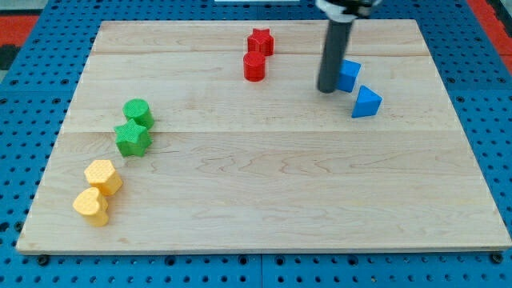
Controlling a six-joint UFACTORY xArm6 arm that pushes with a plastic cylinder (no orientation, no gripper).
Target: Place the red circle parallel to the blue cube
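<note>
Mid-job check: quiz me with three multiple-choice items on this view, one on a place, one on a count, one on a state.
1. Where is my tip?
A. just left of the blue cube
B. beside the yellow blocks
C. at the board's bottom edge

2. How many green blocks are there?
A. one
B. two
C. three

3. The red circle and the red star are:
A. far apart
B. stacked
C. close together

Key: 1 A, the rod ends against the cube's left side. 2 B, a green cylinder and a green star. 3 C, the circle sits directly below the star.
</note>
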